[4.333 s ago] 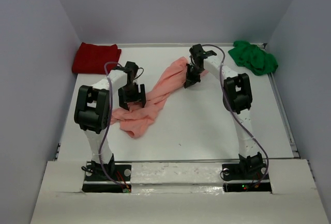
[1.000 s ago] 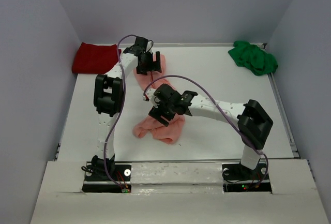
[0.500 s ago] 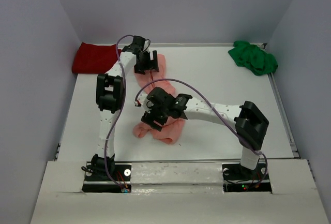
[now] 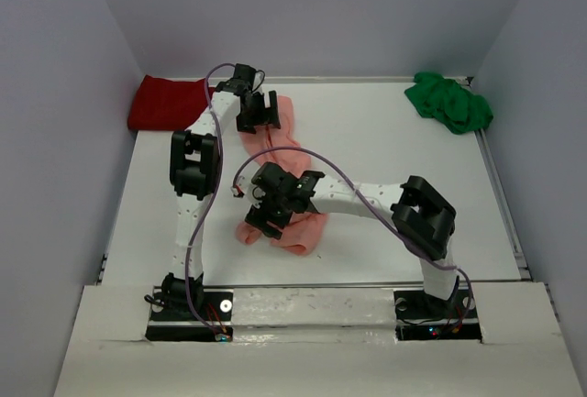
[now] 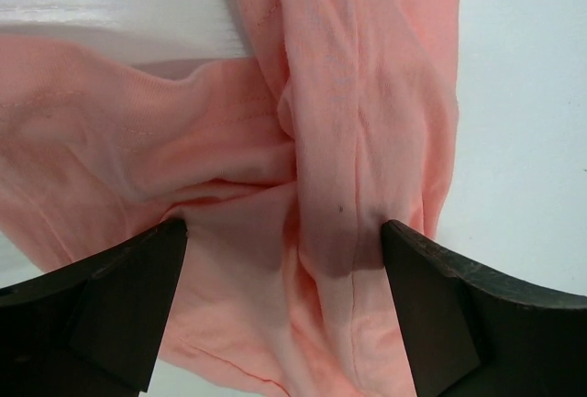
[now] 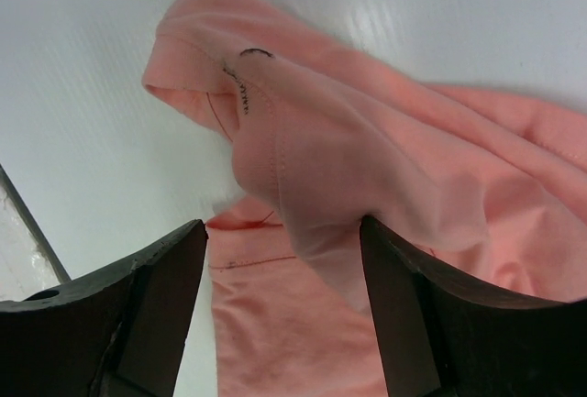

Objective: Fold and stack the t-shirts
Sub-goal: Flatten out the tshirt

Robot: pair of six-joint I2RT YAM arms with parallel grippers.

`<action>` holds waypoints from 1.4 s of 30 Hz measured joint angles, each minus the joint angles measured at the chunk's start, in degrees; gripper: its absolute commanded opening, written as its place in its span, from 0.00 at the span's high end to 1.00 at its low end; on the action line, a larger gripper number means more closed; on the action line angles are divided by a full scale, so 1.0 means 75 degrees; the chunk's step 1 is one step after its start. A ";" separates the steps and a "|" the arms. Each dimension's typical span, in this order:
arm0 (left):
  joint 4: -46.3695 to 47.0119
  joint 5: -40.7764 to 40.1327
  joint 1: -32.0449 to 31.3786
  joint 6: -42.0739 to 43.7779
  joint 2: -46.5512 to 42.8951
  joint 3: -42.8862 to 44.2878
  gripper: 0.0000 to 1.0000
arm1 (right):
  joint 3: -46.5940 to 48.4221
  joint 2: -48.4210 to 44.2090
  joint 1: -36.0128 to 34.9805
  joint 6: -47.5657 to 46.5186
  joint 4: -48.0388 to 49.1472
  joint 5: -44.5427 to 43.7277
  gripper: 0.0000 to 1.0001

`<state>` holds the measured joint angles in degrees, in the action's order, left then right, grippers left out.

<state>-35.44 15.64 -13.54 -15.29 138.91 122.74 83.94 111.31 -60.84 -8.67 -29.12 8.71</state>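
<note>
Swung right hand (image 4: 260, 219) leftward over the near bunch. Top view: finds salmon-pink t-shirt (image 4: 298, 232) rumpled centre-left on tabletop (image 4: 385, 140), dark red t-shirt (image 4: 170, 102) upper left, green t-shirt (image 4: 449, 101) upper right. Left wrist: holds left hand (image 5: 280, 241) wide, straddling cloth. Right wrist: wide too, gripping nothing. Needs pink folded, then stacking.

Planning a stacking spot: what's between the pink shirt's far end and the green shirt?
Only bare table separates pink shirt from green shirt, shown in the top view.

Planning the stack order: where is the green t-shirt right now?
In the top view, the green t-shirt lies crumpled in the far right corner of the table, well apart from the salmon-pink t-shirt.
</note>
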 measured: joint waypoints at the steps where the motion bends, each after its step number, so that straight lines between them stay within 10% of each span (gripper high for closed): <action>1: 0.0000 0.0000 0.0017 0.0000 0.0000 0.0000 0.01 | 0.0044 0.0102 0.0000 0.0009 -0.0006 0.0017 0.28; 4: -0.0009 0.0000 0.0023 0.0003 0.0000 0.0000 0.01 | 0.0201 0.0350 0.0000 0.0012 0.0003 0.0029 0.52; 6: -0.0015 0.0003 0.0026 0.0003 0.0000 0.0000 0.02 | 0.0268 0.0469 0.0000 0.0029 0.0012 0.0044 1.00; 9: -0.0052 -0.0003 0.0038 0.0009 0.0000 0.0000 0.10 | 0.0367 0.0667 0.0000 0.0166 0.0000 0.0006 1.00; 18: -0.0227 -0.0114 0.0105 0.0050 0.0015 0.0000 1.00 | 0.0452 0.0583 0.0000 0.0597 -0.0087 -0.0323 1.00; 28: -0.0379 -0.0679 0.0233 -0.0096 0.0108 -0.0058 1.00 | 0.0452 -0.1297 0.0376 0.1425 -0.0682 -0.0787 1.00; 42: -0.0597 -0.2349 0.0968 -0.0717 -0.1830 -0.2885 1.00 | 0.0769 -0.2081 0.3579 0.2282 -0.1626 -0.0793 1.00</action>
<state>-39.92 -1.98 -6.28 -20.67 125.19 101.10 89.71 95.70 -34.00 8.45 -41.32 2.76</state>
